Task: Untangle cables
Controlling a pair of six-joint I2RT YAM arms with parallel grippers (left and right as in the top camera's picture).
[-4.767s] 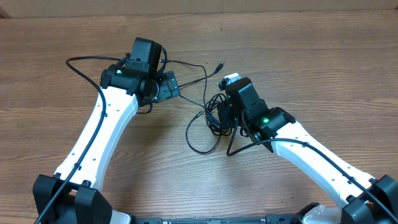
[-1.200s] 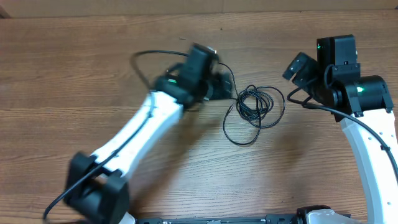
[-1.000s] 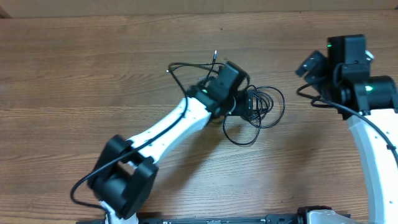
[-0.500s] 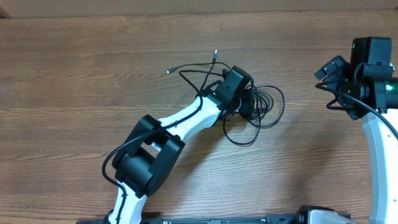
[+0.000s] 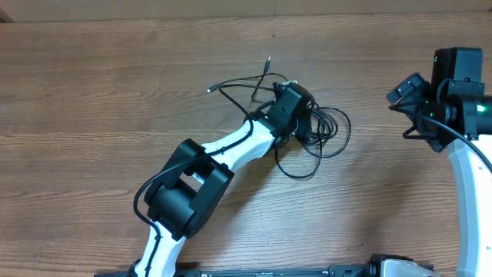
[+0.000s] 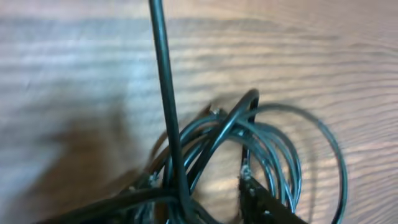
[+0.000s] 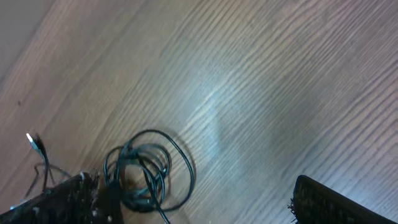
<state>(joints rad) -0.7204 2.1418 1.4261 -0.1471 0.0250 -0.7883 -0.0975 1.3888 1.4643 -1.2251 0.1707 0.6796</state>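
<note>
Cables point(image 5: 319, 137) in one tangle, two plug ends point(image 5: 267, 61) free; left jaws partly open, right jaws fully open.

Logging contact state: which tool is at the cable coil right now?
The left tool: it is pushed into the coiled cables. The right tool sits far off to the side, touching no cable.

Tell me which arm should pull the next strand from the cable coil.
Left. The left gripper sits right at the cables, coil filling its wrist view; the right gripper hangs well off to the side, touching none.
</note>
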